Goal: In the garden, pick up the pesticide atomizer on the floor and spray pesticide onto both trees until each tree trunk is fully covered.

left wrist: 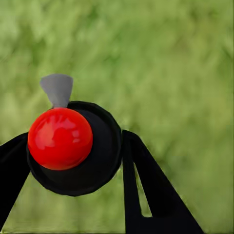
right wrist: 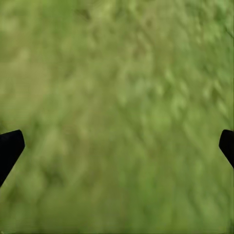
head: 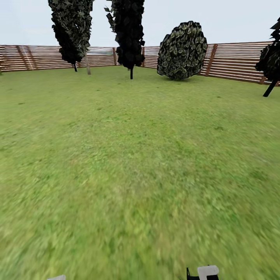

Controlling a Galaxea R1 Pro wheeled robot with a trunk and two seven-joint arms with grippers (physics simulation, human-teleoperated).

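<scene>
Left gripper (left wrist: 73, 161) is clamped on the pesticide atomizer (left wrist: 73, 151): in the left wrist view one black finger (left wrist: 12, 165) presses the bottle's round dark body from one side and the other finger (left wrist: 146, 185) stands against the opposite side. Red cap faces the camera; a grey nozzle tab sticks out beyond it. Blurred grass lies beneath.

Right gripper (right wrist: 117, 146) holds nothing, its two black tips set wide apart at the frame edges over the floor (right wrist: 117, 97).

Head view: open lawn ahead, brown slatted fence (head: 233, 58) at the far side, with a rounded bush (head: 182, 50) and dark, thin-trunked trees (head: 128, 35) in front of it. No thick pale trunk can be made out here, so the targets are apparently elsewhere in the garden.

Risks, as judged:
- Grip is on a curved body; the bottle could rotate or slip during travel.
- Nozzle heading is uncertain; spray could miss the trunk.
- Mistaking a dark, thin-trunked tree for a target.
</scene>
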